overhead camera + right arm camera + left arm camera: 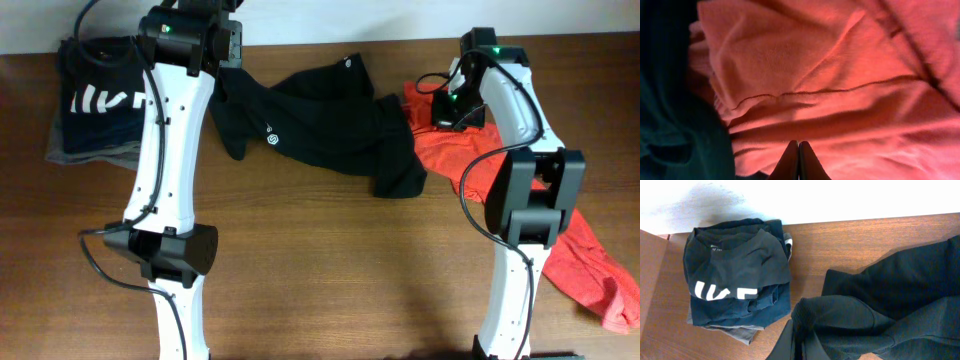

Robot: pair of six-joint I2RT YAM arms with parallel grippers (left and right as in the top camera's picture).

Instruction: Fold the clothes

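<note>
Grabbing looked like the step: left end effector (791, 341) pinched the black garment (320, 110), right end effector (799, 160) sat pressed together on the orange shirt (840, 75). Next probably needed one pulled flat.

— Is anything reading clearly at the far left of the bench (300, 260)?
— The folded dark shirt (735, 275) is showing big white letters (722, 292) across its front, but a fold is cutting them off. I'm making out only strokes, no whole word. A small pale neck label (715, 250) is sitting inside its collar, too tiny to read.
— And the black garment (320, 120) in the middle?
— It's carrying a small round white logo (270, 138), with a second white mark (347, 66) nearer the far edge. No letters are showing in either.
</note>
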